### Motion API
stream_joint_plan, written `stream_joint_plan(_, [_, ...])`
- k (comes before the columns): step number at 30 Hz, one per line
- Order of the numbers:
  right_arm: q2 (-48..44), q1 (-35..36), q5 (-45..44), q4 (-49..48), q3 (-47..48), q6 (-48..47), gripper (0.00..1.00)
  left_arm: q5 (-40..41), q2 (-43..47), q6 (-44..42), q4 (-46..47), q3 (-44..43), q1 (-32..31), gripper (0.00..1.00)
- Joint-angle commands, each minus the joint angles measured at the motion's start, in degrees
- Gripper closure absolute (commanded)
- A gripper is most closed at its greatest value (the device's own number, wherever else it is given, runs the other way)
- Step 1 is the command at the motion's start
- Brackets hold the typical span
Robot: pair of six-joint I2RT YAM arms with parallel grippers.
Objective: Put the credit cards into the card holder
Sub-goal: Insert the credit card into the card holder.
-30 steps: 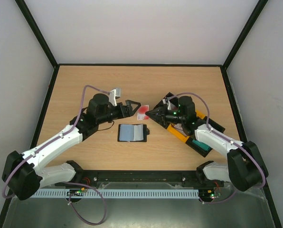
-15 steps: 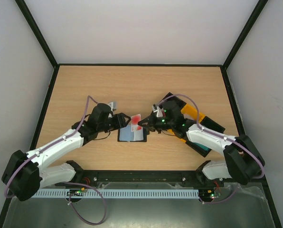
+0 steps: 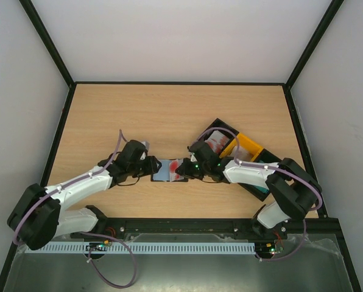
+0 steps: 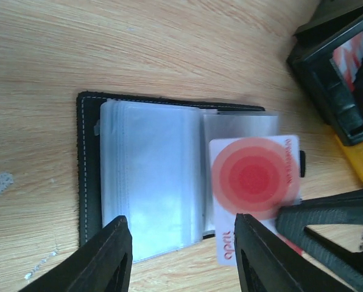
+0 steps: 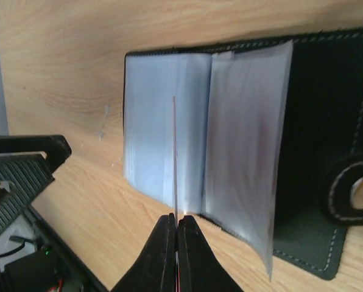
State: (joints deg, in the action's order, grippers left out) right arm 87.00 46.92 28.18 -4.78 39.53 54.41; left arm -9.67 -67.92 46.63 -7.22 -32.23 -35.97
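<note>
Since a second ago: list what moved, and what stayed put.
Both arms moved down. The right gripper, shut on a red-and-white credit card, carried it from near the bins to over the open card holder. The left gripper dropped to the holder's left side, jaws narrower but apart. Nothing was let go. The holder and bins stayed put.

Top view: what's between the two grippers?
The open black folding card holder lies between the left gripper and the right gripper, which pinches a red-and-white plastic credit card over it; clear in the top view.
</note>
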Motion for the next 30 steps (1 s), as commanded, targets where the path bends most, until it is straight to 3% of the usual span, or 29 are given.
stream_joint_plan(1, [0.5,0.4,-5.1,-2.4,1.4,0.7,0.98,1.4,-2.0,-2.6,-1.9,-0.4,0.4,0.53])
stream_joint_plan(13, [7.2,1.1,-5.5,1.7,8.0,-0.4,0.98,3.1,-7.0,-4.0,-1.1,-0.7,0.3,0.64])
stream_joint_plan(30, [5.1,1.8,-9.9,-4.5,2.9,2.4,0.98,3.1,-9.6,-6.3,-1.1,-0.6,0.4,0.69])
